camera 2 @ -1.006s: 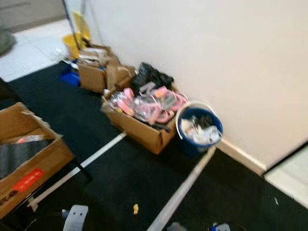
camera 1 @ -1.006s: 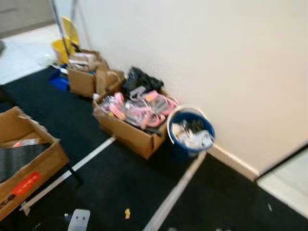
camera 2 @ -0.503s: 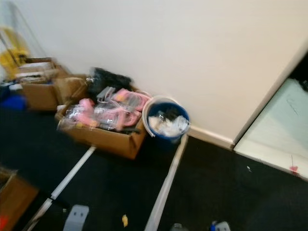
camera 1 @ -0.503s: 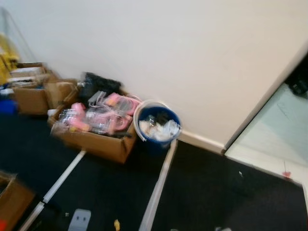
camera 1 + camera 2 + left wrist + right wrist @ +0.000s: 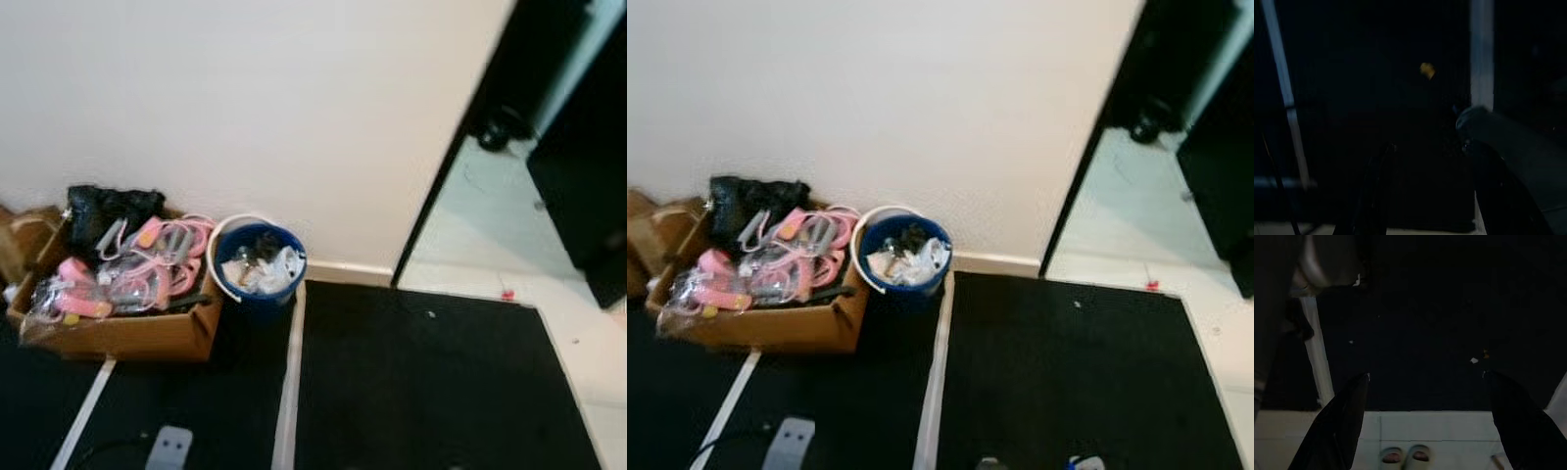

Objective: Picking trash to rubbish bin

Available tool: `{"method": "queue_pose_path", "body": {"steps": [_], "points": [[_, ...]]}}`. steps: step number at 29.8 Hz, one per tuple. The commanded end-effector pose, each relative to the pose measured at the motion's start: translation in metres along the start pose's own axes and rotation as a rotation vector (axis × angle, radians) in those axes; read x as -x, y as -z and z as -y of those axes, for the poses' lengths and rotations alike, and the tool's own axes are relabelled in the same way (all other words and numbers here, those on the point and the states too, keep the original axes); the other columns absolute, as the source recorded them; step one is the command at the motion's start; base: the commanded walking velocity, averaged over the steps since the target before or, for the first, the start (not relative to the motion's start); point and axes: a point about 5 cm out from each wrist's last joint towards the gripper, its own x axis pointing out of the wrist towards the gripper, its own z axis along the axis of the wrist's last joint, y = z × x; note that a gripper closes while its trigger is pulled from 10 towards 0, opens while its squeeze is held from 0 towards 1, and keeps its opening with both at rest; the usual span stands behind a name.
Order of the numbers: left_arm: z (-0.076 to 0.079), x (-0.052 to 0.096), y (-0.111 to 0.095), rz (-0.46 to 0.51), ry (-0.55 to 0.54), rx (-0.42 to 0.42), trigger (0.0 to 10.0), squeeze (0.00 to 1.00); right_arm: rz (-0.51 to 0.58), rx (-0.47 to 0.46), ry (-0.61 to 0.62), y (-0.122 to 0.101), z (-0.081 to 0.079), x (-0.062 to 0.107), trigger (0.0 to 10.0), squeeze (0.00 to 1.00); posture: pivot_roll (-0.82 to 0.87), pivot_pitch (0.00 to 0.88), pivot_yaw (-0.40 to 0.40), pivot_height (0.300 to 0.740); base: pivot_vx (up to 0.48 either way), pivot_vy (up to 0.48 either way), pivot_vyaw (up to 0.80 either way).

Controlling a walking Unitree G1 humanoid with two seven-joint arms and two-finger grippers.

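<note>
Rubbish bin (image 5: 257, 272) — blue, holding crumpled white trash (image 5: 263, 267) — touches cardboard box (image 5: 122, 331); both pincers spread wide.

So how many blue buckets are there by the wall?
1. The blue bucket stands on the black carpet against the white wall, touching the right side of the cardboard box of pink things. It is full of rubbish. More could be hidden past the picture's edge.

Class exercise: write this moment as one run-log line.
bin: blue bucket by wall, holds trash | beside: cardboard box of pink items | left gripper: open, idle | right gripper: open, idle over black carpet
</note>
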Motion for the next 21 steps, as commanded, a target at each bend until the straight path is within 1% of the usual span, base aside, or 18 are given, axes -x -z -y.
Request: {"method": "queue_pose_path", "body": {"steps": [1,8,11,21], "points": [[0.002,0.0006,0.006,-0.021,0.008,-0.017,10.0,0.0,-0.014,-0.009,-0.002,0.0046,-0.0016,-0.0002,10.0,0.0,0.02,0.084,0.018,0.74,0.0,0.0,-0.8],[0.0018,0.0006,0.0057,-0.02,0.009,-0.02,10.0,0.0,-0.011,-0.011,-0.009,0.0015,-0.0098,-0.0014,10.0,0.0,0.02,0.089,0.021,0.74,0.0,0.0,-0.8],[0.0018,0.0006,0.0059,-0.021,0.009,-0.02,10.0,0.0,-0.01,-0.011,-0.01,0.0011,-0.0108,-0.0015,10.0,0.0,0.02,0.089,0.021,0.74,0.0,0.0,-0.8],[0.0018,0.0006,0.0062,-0.023,0.012,-0.026,10.0,0.0,-0.013,-0.012,-0.004,0.0023,-0.0039,-0.0006,10.0,0.0,0.02,0.089,0.021,0.74,0.0,0.0,-0.8]]}}
